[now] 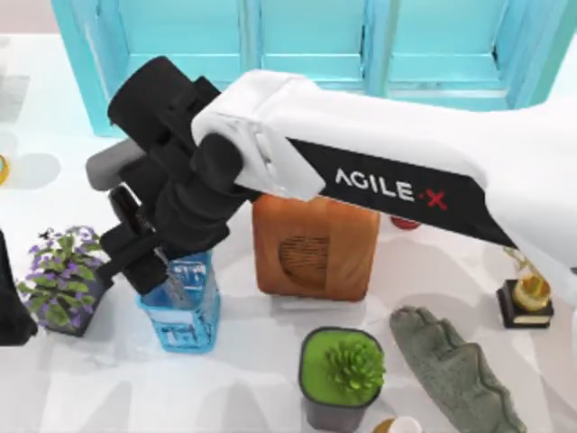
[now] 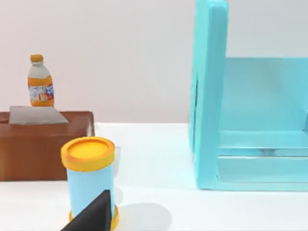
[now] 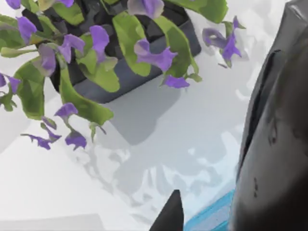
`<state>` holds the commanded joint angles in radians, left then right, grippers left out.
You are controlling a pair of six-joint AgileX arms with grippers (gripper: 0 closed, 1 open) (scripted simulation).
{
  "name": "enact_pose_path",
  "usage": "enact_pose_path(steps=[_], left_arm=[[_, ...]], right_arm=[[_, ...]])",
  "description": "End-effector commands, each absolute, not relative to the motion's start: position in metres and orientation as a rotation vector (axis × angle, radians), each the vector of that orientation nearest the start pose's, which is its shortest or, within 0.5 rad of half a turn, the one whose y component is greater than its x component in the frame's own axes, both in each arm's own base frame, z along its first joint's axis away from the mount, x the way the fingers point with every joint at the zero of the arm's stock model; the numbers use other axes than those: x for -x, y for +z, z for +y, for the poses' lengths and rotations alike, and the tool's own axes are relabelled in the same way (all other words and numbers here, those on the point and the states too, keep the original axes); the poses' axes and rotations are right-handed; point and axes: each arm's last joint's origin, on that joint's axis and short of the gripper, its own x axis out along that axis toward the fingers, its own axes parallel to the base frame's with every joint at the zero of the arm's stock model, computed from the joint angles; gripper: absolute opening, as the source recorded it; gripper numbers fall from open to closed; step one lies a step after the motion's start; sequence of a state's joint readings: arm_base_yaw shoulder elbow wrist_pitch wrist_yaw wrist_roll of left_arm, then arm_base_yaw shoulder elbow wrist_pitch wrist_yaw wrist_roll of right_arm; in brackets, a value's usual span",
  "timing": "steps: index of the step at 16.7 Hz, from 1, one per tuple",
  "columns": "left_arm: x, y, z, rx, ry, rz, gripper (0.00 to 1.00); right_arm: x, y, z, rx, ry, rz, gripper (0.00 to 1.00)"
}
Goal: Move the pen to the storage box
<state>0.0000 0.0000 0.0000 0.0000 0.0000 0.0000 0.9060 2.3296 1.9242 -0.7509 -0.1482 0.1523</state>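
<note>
Right gripper (image 1: 158, 262) hangs over the blue mesh basket (image 1: 185, 316) beside the purple-flowered plant (image 1: 59, 280), holding the pen, and the basket is the storage box, so next move is lowering the pen into it.

Wood-grain cube (image 1: 315, 248), blue basket (image 1: 183, 311), purple-flowered plant (image 1: 61, 275), possibly stone slab (image 1: 455, 374).

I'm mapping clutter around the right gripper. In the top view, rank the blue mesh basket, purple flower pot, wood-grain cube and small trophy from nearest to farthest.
From the right gripper, above the basket:
1. Blue mesh basket, directly beneath.
2. Purple flower pot, to its left.
3. Wood-grain cube, to its right.
4. Small trophy, far right edge.
</note>
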Motion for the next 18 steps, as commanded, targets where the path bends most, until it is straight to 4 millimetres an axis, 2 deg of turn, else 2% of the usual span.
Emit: enact_pose_path(steps=[8, 9, 11, 14, 16, 18], left_arm=[[-0.106, 0.16, -0.001, 0.0, 0.0, 0.0, 1.0], [-0.106, 0.16, -0.001, 0.0, 0.0, 0.0, 1.0], [-0.106, 0.16, -0.001, 0.0, 0.0, 0.0, 1.0], [-0.106, 0.16, -0.001, 0.0, 0.0, 0.0, 1.0], [-0.106, 0.16, -0.001, 0.0, 0.0, 0.0, 1.0], [-0.106, 0.16, -0.001, 0.0, 0.0, 0.0, 1.0]], right_arm=[[-0.298, 0.16, 0.397, 0.33, 0.854, 1.182, 0.0], [-0.291, 0.182, 0.395, 0.306, 0.87, 1.149, 0.0], [-0.288, 0.187, 0.399, 0.309, 0.895, 1.131, 0.0], [-0.28, 0.22, 0.397, 0.318, 0.972, 1.067, 0.0], [-0.283, 0.247, 0.379, 0.322, 0.985, 1.05, 0.0], [-0.288, 0.273, 0.35, 0.325, 0.973, 1.056, 0.0]])
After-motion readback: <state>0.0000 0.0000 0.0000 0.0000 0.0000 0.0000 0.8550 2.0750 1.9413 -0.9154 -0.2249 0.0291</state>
